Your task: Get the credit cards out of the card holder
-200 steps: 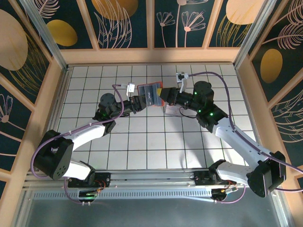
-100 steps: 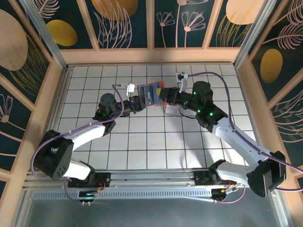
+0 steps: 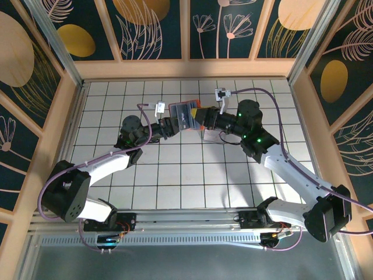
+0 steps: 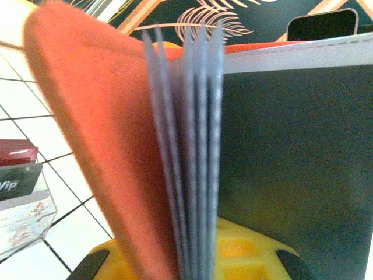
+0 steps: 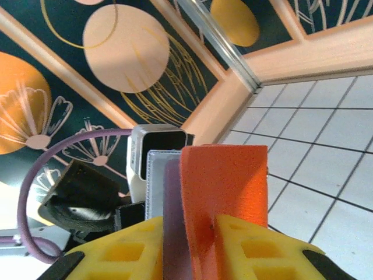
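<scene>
Here the left gripper clamps the orange-red card holder, the right gripper's jaws part open at it, grey leaves fanned.

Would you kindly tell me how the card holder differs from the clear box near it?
The card holder is opaque orange-red; the clear box is see-through. The card holder is held up on edge, leaves fanned open; the clear box rests flat on the table. Both show some red.
</scene>
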`<action>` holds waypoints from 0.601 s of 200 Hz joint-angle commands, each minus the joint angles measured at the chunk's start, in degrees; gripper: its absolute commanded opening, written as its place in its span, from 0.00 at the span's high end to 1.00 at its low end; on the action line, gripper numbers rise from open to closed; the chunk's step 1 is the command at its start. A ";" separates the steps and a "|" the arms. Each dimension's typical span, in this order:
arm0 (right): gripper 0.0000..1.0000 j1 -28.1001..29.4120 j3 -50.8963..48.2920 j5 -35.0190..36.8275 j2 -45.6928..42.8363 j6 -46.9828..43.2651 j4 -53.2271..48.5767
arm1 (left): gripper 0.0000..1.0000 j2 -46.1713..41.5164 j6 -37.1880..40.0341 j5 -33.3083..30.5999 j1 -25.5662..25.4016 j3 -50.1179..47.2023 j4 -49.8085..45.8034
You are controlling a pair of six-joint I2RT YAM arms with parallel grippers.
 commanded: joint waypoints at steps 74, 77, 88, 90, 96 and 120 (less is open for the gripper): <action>0.71 -0.73 -3.57 -10.22 1.86 7.70 15.98 | 1.00 -1.15 -2.24 2.94 -0.39 0.31 10.69; 0.71 -0.73 -3.64 -10.45 2.00 8.11 16.60 | 1.00 -1.12 -2.22 3.02 -0.43 0.34 10.66; 0.71 -0.73 -4.03 -11.19 2.54 9.26 18.49 | 1.00 -1.16 -2.19 3.01 -0.39 0.35 10.65; 0.71 -0.67 -4.08 -11.28 2.66 9.50 18.81 | 1.00 -1.16 -2.19 3.07 -0.42 0.31 10.65; 0.71 -0.82 -4.17 -11.58 2.91 9.91 19.57 | 1.00 -1.24 -2.11 3.04 -0.45 0.30 10.70; 0.71 -0.90 -4.28 -12.23 3.72 11.12 21.14 | 1.00 -1.49 -1.99 2.93 -0.38 0.05 10.58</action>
